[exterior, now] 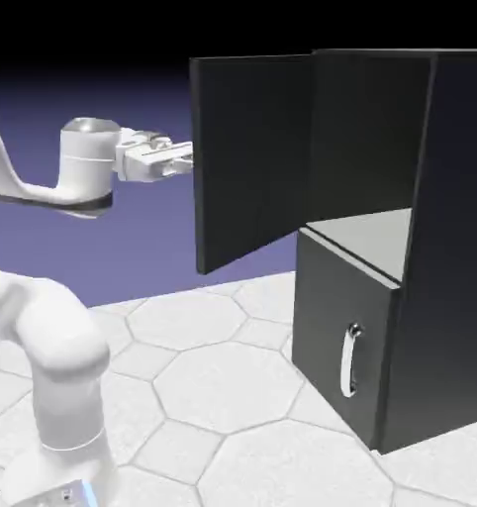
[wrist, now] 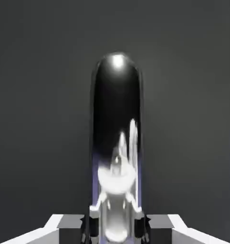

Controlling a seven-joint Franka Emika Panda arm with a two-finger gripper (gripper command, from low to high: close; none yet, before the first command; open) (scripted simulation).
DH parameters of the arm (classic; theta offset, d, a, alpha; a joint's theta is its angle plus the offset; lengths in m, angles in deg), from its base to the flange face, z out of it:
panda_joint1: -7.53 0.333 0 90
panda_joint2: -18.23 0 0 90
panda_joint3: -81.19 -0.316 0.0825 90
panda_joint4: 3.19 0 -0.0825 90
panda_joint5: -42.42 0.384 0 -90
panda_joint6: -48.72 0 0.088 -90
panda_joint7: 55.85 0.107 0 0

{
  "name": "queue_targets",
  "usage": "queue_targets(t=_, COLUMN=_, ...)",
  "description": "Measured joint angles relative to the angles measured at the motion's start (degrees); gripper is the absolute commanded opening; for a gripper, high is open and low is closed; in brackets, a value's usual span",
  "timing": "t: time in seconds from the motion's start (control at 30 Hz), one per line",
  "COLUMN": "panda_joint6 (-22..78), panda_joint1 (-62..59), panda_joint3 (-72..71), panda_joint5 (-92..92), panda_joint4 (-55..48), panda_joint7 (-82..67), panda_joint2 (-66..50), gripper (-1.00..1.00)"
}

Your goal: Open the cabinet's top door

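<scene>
The black cabinet (exterior: 450,248) stands at the exterior view's right. Its top door (exterior: 252,158) is swung wide open, with its free edge pointing left and its inner face toward the camera. At that free edge, on the door's hidden outer side, is my gripper (exterior: 186,158). The exterior view does not show the long chrome handle. In the hand view the handle (wrist: 117,119) rises large between the fingertips (wrist: 91,224), against the dark door panel (wrist: 40,95). My gripper (wrist: 116,228) is shut on the handle.
Below the open compartment, with its grey shelf (exterior: 366,238), the shorter lower door (exterior: 332,337) is closed and its small chrome handle (exterior: 350,359) shows. The arm's base (exterior: 64,396) stands at the lower left on the hexagon-tiled table (exterior: 213,396).
</scene>
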Motion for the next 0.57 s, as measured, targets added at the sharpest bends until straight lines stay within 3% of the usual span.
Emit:
queue_targets(t=0.3, panda_joint6=18.53, panda_joint1=-16.63, panda_joint3=-18.68, panda_joint5=7.35, panda_joint4=-17.22, panda_joint7=3.71, panda_joint2=-11.90, gripper=-1.00)
queue_targets(t=0.57, panda_joint6=28.34, panda_joint1=-33.23, panda_joint3=-33.92, panda_joint5=10.74, panda_joint4=-28.95, panda_joint7=4.86, panda_joint2=-15.81, gripper=-1.00)
